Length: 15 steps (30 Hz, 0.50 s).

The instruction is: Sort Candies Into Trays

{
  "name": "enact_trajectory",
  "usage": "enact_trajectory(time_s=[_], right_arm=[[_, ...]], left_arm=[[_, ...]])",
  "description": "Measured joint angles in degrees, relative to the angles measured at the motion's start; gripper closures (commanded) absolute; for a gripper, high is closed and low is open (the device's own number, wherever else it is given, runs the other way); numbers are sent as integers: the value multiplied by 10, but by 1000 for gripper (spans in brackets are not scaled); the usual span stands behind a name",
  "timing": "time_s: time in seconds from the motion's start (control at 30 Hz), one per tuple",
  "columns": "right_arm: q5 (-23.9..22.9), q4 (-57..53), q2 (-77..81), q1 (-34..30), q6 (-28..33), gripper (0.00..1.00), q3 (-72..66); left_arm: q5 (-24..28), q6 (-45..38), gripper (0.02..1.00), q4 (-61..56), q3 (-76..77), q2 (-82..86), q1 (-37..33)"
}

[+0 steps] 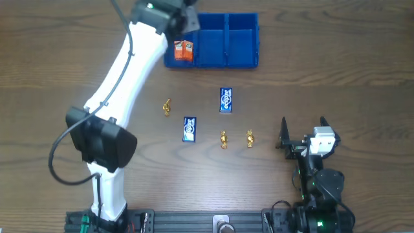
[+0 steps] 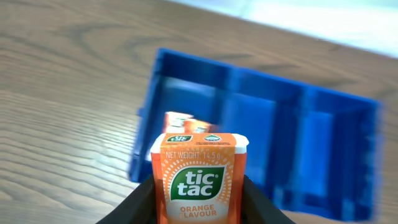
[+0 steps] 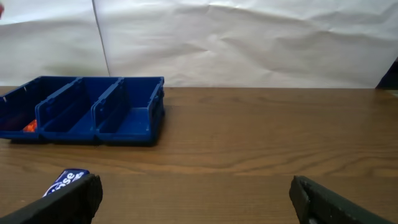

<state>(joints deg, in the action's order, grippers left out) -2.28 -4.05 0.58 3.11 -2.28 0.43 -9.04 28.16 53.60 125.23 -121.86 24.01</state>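
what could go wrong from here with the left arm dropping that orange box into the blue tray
The orange plastic mint box in the left gripper hangs near the outer wall of the blue three-compartment plastic tray; released early, it might hit the rim and fall outside. Two orange boxes already lie in that end compartment, so the new one could land on them and tip over.

Left arm [image 1: 129,71] slants over bench's [image 1: 362,84] left side up to tray [image 1: 213,64], barring that approach. Left end effector [image 2: 200,204] with held box [image 2: 200,174] hangs above left bin [image 2: 186,93], boxes [image 1: 184,50] inside. Other two bins [image 1: 240,39] reachable from above. Candies [image 1: 224,139] scattered mid-bench; room to pass right of them.
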Motion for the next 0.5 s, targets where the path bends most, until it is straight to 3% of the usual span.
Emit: enact_trajectory(time_s=[0.5], right_arm=[[0, 0, 0, 0, 0, 3, 0]], left_arm=[[40, -58, 663, 2, -2, -89, -17]])
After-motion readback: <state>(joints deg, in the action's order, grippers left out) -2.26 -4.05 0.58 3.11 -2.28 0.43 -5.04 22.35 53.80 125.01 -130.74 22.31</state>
